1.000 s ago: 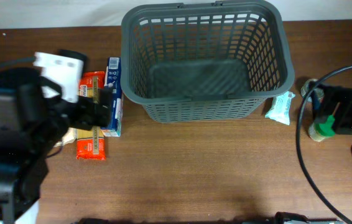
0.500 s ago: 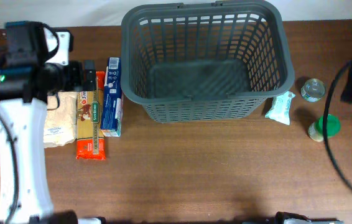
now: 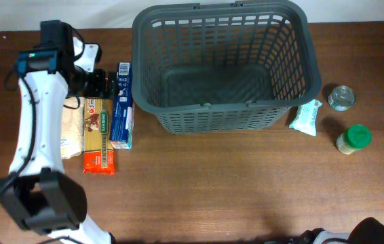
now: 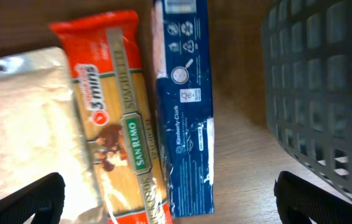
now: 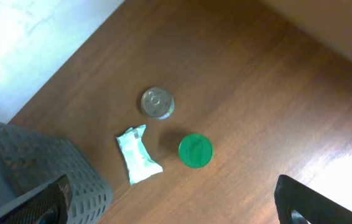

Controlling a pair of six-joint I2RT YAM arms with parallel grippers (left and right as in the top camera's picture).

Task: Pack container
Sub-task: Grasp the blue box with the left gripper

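On the tabletop (image 3: 212,190), a box (image 3: 122,108) lies just left of the basket (image 3: 226,119), a pasta packet (image 3: 98,139) beside it, then perhaps a bag (image 3: 70,129); right of the basket sit a pouch (image 3: 306,117), tin (image 3: 341,97) and jar (image 3: 353,139)

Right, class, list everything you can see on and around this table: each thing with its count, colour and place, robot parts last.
basket: one, dark grey, empty, far middle of the table
table: one, brown wood, under everything
blue box: one, blue, lying just left of the basket
spaghetti packet: one, orange-red, beside the blue box on its left
pale bag: one, beige, left of the spaghetti, partly under the arm
small packet: one, pale green, by the basket's right near corner
tin: one, silvery, right of the packet
jar: one, green lid, nearer than the tin
left arm: one, white, over the left-hand groceries
left fingers: two, black, open
right fingers: two, black, open
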